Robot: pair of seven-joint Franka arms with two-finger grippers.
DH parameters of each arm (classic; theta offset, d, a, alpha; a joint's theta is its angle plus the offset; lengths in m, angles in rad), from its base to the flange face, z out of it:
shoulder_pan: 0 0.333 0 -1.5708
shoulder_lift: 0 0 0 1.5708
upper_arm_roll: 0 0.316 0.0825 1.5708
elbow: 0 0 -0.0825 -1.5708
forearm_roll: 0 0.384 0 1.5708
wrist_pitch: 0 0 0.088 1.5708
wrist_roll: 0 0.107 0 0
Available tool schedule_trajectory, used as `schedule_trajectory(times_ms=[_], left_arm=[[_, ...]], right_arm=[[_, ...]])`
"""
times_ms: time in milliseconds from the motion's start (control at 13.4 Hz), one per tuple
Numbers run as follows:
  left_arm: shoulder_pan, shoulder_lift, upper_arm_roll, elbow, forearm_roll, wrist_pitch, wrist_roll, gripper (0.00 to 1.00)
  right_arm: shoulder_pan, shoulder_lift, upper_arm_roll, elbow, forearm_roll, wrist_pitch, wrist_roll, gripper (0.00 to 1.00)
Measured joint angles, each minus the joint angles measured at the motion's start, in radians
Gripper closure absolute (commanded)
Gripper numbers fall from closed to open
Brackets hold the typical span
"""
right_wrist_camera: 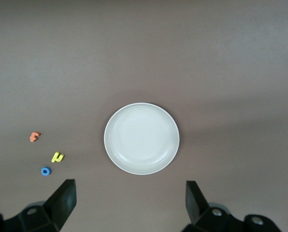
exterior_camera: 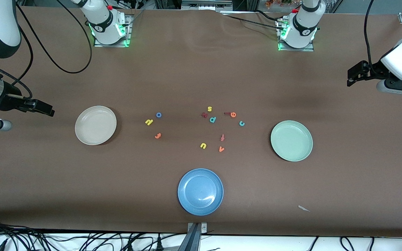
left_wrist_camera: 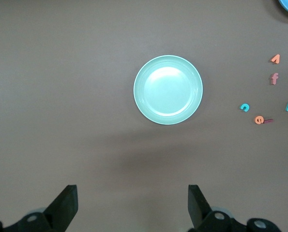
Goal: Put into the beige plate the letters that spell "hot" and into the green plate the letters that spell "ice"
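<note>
The blue plate [exterior_camera: 200,191] lay nearest; you held both grippers spread, nothing moved yet, so first reach the yellow h [exterior_camera: 148,122].

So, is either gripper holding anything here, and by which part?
Nothing is held. The left gripper and the right gripper are both open and empty.

Green plate [left_wrist_camera: 168,89] empty, left gripper [left_wrist_camera: 133,205] fingers [left_wrist_camera: 66,203] apart
</note>
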Motion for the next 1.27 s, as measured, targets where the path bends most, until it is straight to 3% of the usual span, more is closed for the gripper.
schedule_trajectory(times_ms=[1267], left_arm=[[-0.013, 0.01, 0.001, -0.005, 0.0, 0.01, 0.0, 0.0]], right_arm=[[0.009, 0.0, 0.0, 0.001, 0.001, -0.01, 0.001, 0.0]])
